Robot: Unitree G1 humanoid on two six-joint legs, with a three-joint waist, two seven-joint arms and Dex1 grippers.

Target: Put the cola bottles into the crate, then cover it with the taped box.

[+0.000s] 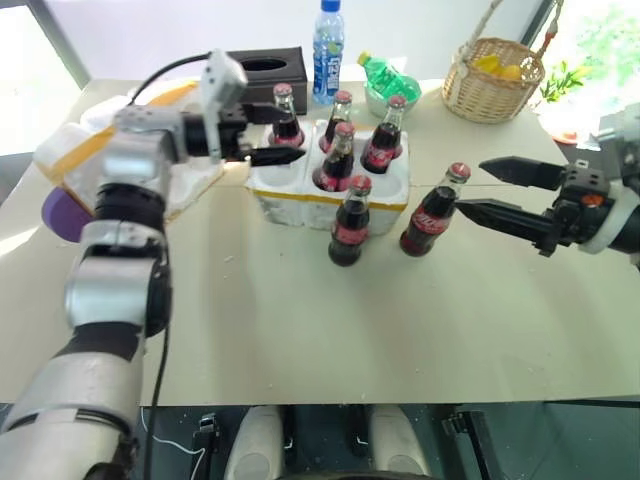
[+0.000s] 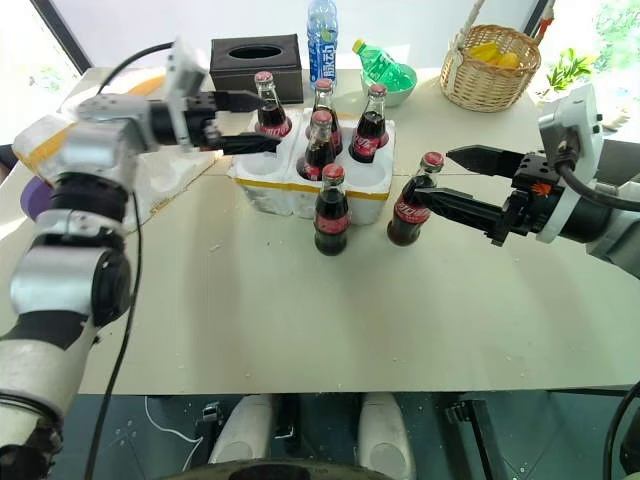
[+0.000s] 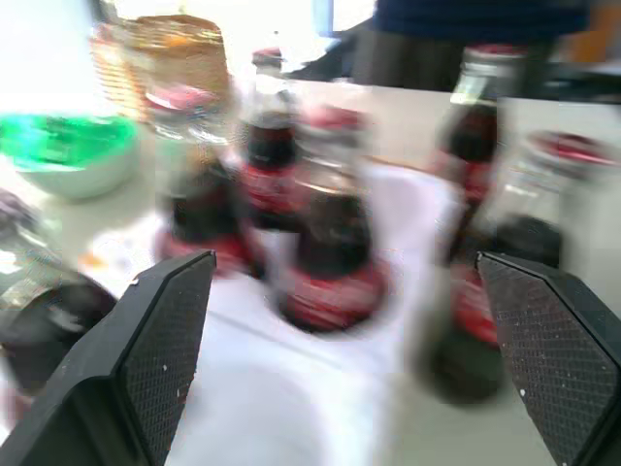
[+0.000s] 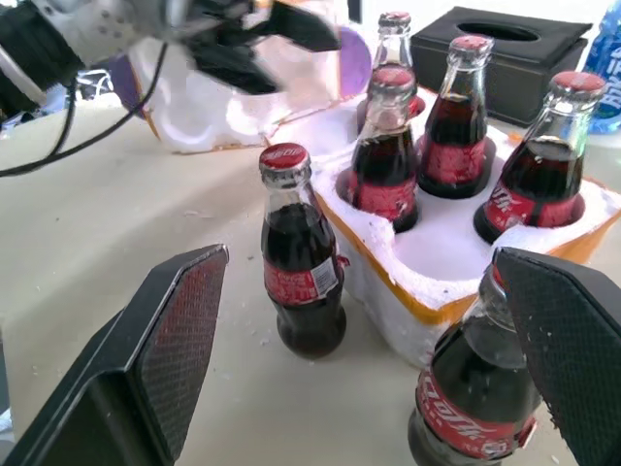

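Almost still with fingers spread, the right gripper hovers by the nearest loose dark glass cola bottle beside the white styrofoam crate; the left gripper is spread too.

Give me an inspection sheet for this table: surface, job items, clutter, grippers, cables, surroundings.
Surface: beige table, a few white crumbs.
Job's things: crate holds four cola bottles; two more stand on the table in front of it. Taped box lies at the crate's left, not on it.
Clutter: black tissue box, water bottle, green bottle lying in a bowl, wicker basket.
Grippers: left gripper open beside the crate's left rear bottle; right gripper open, near the right loose bottle.
Cables: black cable on the left arm.
Surroundings: plant beyond the basket.
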